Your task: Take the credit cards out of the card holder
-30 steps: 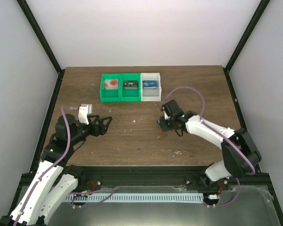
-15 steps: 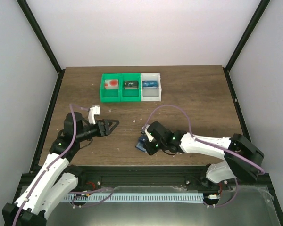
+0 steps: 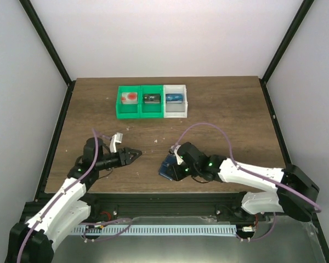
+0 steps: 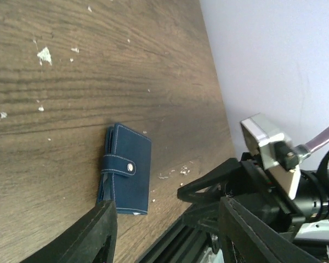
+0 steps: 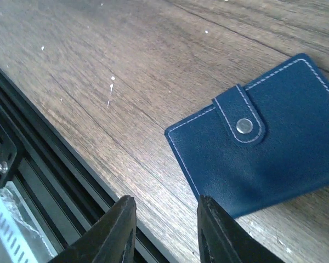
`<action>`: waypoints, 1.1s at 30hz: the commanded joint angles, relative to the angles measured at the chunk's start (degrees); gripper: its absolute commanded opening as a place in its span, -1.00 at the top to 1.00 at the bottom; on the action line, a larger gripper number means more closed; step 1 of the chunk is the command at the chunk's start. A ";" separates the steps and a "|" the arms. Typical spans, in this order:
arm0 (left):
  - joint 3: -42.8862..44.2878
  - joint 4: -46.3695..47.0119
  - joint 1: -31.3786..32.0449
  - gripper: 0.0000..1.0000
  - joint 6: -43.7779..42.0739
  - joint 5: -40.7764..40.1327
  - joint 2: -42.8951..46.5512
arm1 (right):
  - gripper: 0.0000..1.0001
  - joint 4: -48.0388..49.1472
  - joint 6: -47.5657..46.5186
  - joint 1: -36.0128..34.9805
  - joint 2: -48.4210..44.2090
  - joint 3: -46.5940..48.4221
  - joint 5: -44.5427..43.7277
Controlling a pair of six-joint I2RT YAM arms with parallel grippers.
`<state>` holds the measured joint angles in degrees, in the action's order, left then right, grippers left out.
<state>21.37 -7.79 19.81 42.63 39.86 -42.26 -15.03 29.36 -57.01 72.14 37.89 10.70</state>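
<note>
The card holder (image 3: 164, 170) is a dark blue wallet lying flat near the table's front edge, folded shut with its snap tab fastened. It also shows in the left wrist view (image 4: 127, 170) and in the right wrist view (image 5: 263, 159). No credit cards show at it. My right gripper (image 3: 176, 163) hovers just right of it, open and empty (image 5: 165, 233). My left gripper (image 3: 136, 155) is open and empty, a short way left of the wallet and pointing at it (image 4: 164, 241). A pale card with a red circle (image 3: 130, 97) lies in the left green bin.
Two joined green bins (image 3: 140, 112) and a white bin (image 3: 175, 112) stand at the back middle. A black item (image 3: 152, 98) lies in the second green bin and a blue item (image 3: 174, 98) in the white one. The black front rail (image 5: 38, 181) runs close by the wallet.
My right gripper came from the table's middle down to the front edge, and the wallet now lies there. My left gripper moved forward and right toward the wallet.
</note>
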 commanded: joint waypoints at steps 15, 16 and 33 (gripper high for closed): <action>-5.23 23.01 12.79 0.39 5.25 -4.31 -16.54 | 0.29 13.78 31.68 9.81 -7.18 -16.61 3.35; -5.15 24.26 13.40 0.44 5.28 -4.22 -18.18 | 0.28 15.07 32.73 9.82 -7.10 -17.30 3.29; -5.37 37.91 19.38 0.85 3.88 -4.02 -38.59 | 0.21 28.25 38.40 9.90 3.06 -18.74 3.84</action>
<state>16.80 24.91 38.33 47.72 35.88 -78.26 10.50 66.41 -47.42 73.28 18.04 14.55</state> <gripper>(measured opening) 0.084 0.389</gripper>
